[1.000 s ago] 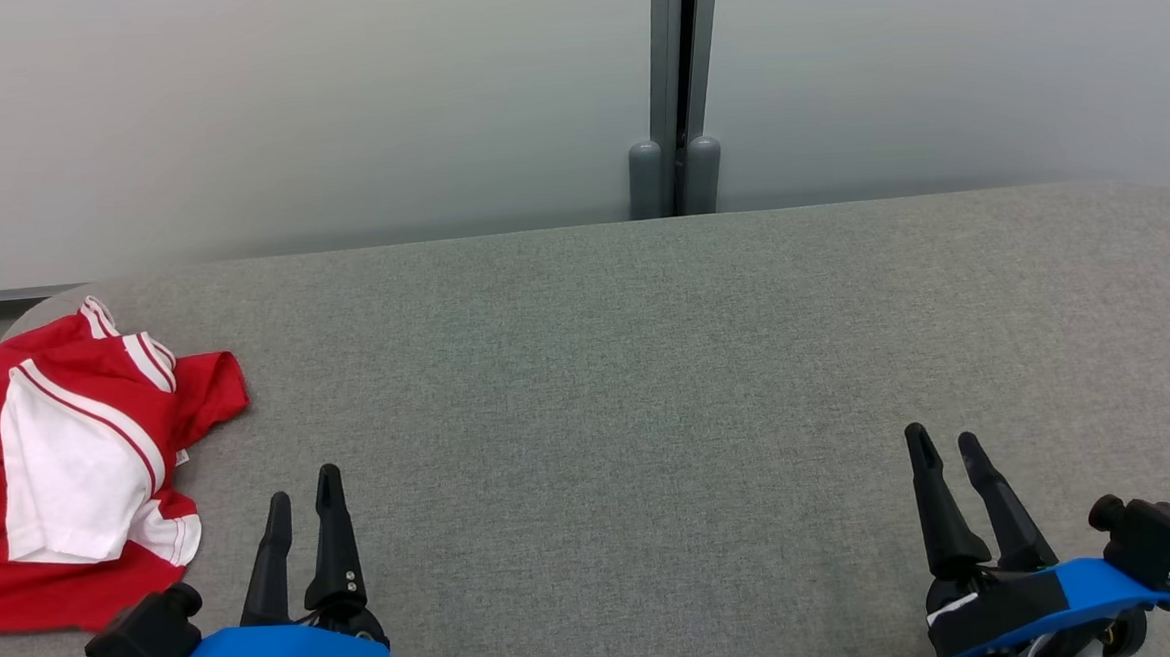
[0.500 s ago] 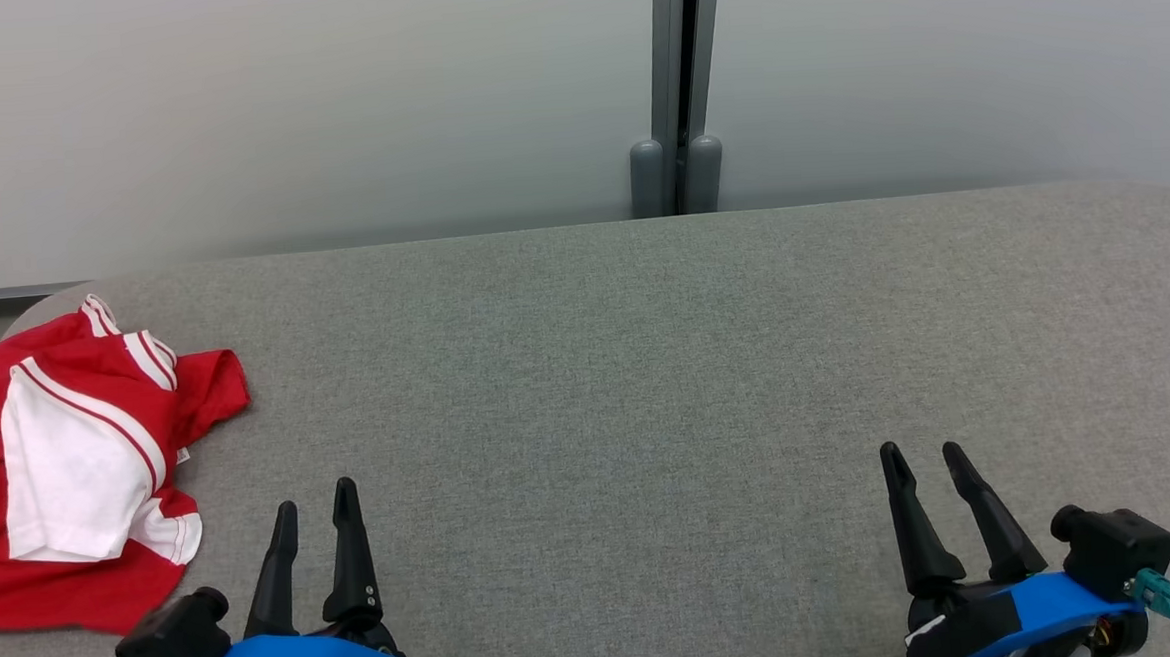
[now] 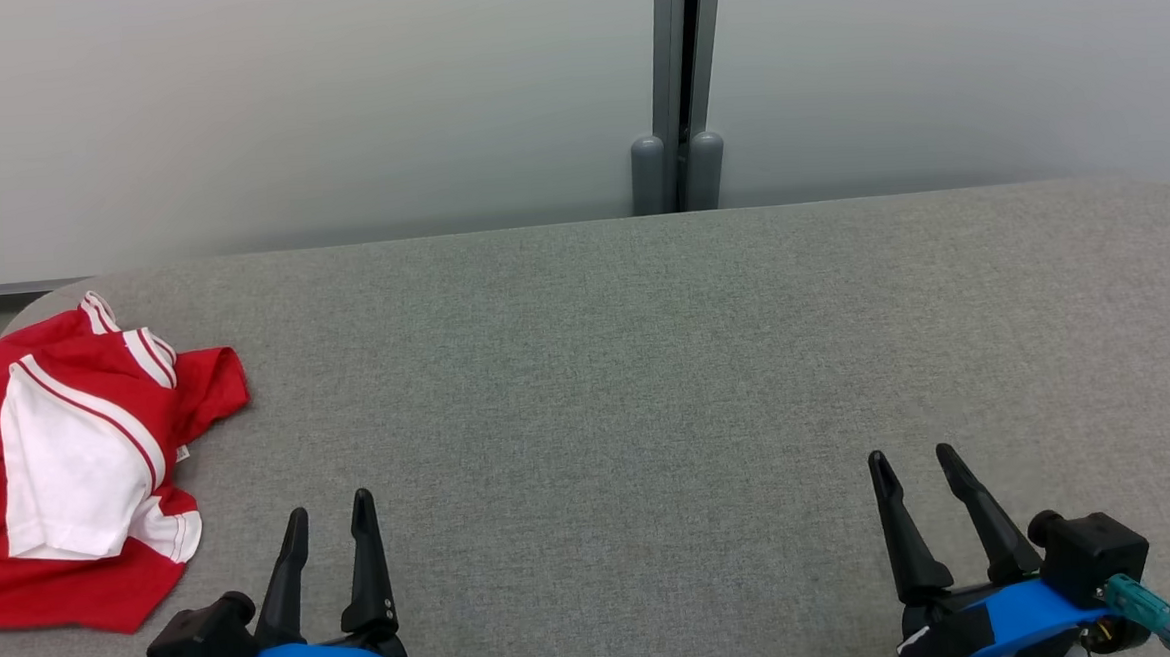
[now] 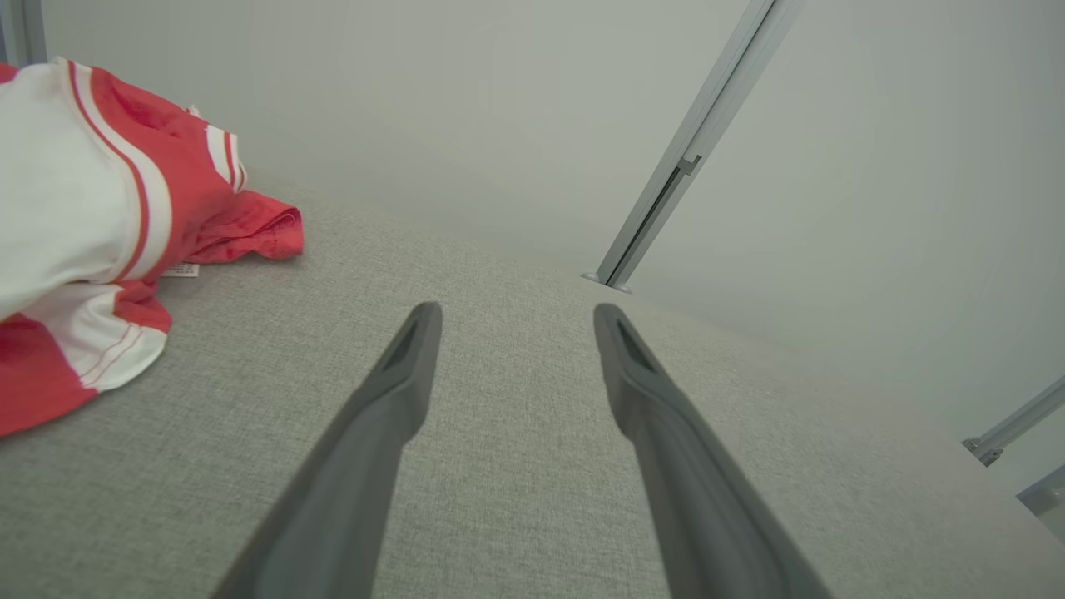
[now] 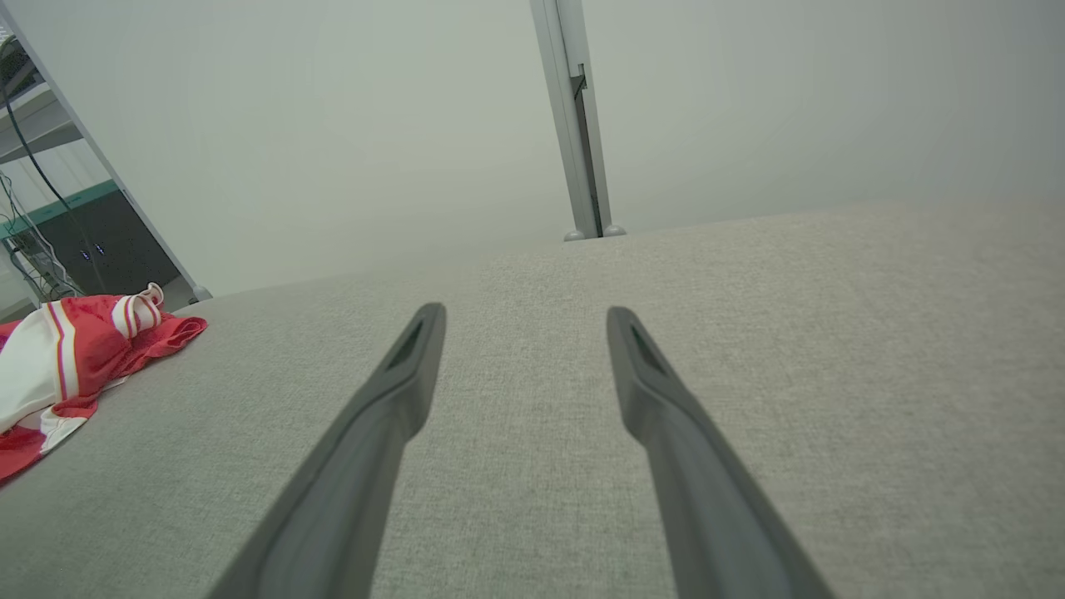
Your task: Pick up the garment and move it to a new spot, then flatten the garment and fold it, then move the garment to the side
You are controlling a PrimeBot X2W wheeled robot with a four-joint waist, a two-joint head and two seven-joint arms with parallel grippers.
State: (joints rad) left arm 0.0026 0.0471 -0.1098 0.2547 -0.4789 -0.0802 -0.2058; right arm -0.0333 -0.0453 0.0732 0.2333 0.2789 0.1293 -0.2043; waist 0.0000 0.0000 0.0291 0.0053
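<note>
Crumpled red-and-white striped fabric garment (image 3: 71, 466) lay bunched up, its tiny white tag (image 4: 179, 269) unreadable. The left gripper (image 3: 330, 502) sat near it, the right gripper (image 3: 910, 452) well away, both with fingers parted, holding nothing.

- Reads as a lab or test room inside an office building.
- Front and centre, a broad grey fabric-covered table (image 3: 647, 365) with rounded corners, a plain padded work surface.
- Right behind the table, pale frosted partition panels (image 3: 333, 101), joined by a slim grey metal post (image 3: 681, 63).
- Beyond the table's left end, in the right wrist view, there's a pale shelf with loose black cables (image 5: 29, 158) and a dark cabinet under a teal strip (image 5: 108, 241).
</note>
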